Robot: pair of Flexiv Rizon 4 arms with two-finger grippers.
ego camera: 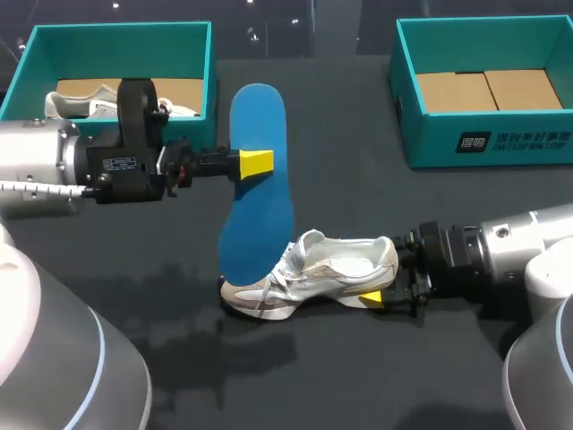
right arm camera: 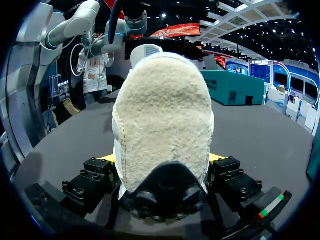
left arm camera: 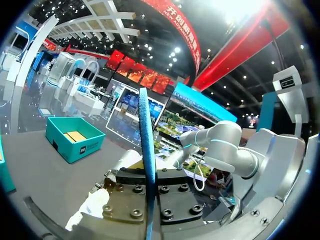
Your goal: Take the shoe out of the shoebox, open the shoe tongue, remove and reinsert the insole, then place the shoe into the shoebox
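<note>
The light, bendy insole point(ego camera: 255, 224) is pinched mid-length by the left hand point(ego camera: 257, 163), while the soft shoe point(ego camera: 313, 269) is gripped at its heel, judged its stiffest part, by the right hand point(ego camera: 376, 298).

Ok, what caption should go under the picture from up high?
Left gripper holds the blue insole up while the right gripper clamps the heel of the shoe.

L arm point(ego camera: 54, 166) level, L claw point(ego camera: 257, 163) pinching insole point(ego camera: 255, 210); R arm point(ego camera: 510, 246) low, R claw point(ego camera: 385, 279) clamping shoe point(ego camera: 313, 269) heel
</note>
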